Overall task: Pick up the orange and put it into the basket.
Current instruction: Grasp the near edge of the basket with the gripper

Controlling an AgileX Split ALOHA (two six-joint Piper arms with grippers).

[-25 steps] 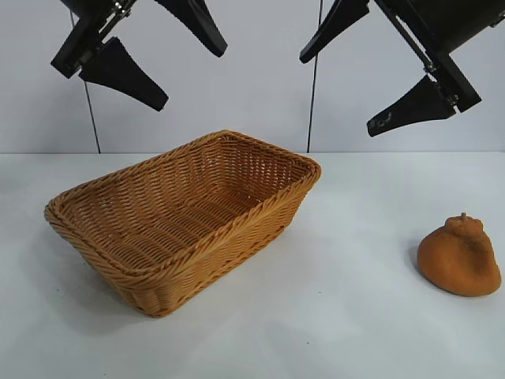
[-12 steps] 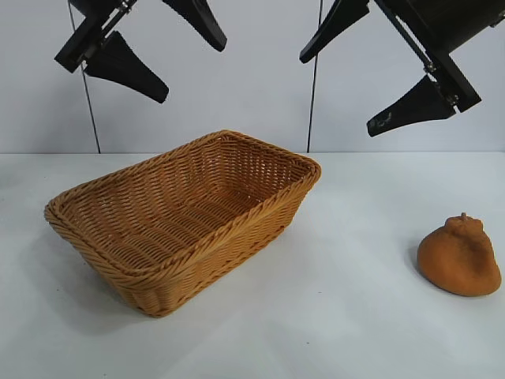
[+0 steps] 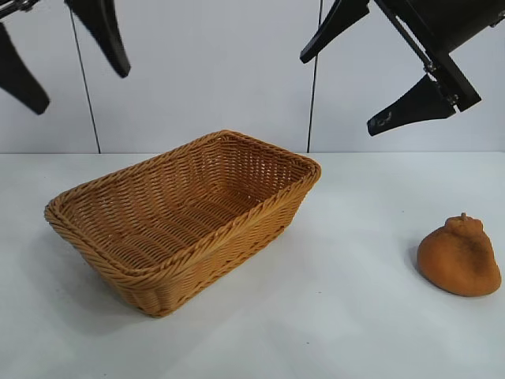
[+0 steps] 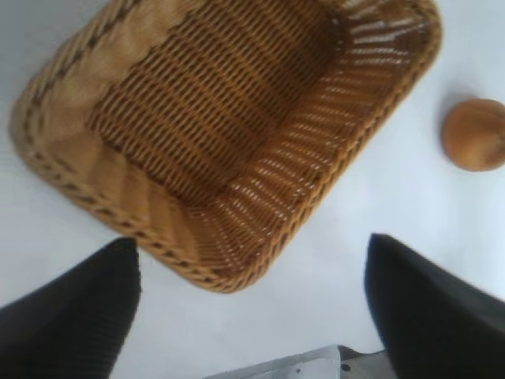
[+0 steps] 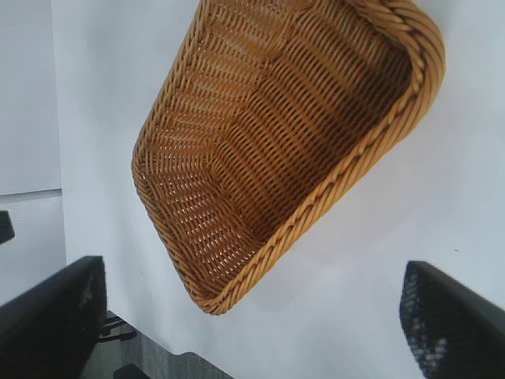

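The orange (image 3: pixel 459 256), a lumpy brownish-orange fruit with a knobby neck, sits on the white table at the right; it also shows in the left wrist view (image 4: pixel 473 134). The wicker basket (image 3: pixel 260 208) stands empty at centre-left and shows in the left wrist view (image 4: pixel 118 213) and the right wrist view (image 5: pixel 347 178). My left gripper (image 3: pixel 67 59) is open, high at the top left, above and left of the basket. My right gripper (image 3: pixel 355 75) is open, high at the top right, above the table between basket and orange.
A white table top (image 3: pixel 339 316) carries both things. A white wall with two dark vertical seams (image 3: pixel 313 103) stands behind. The table's far edge and dark equipment show in the right wrist view (image 5: pixel 118 347).
My left gripper has swung left, towards the frame's top left corner. The right gripper, the basket and the orange have not moved.
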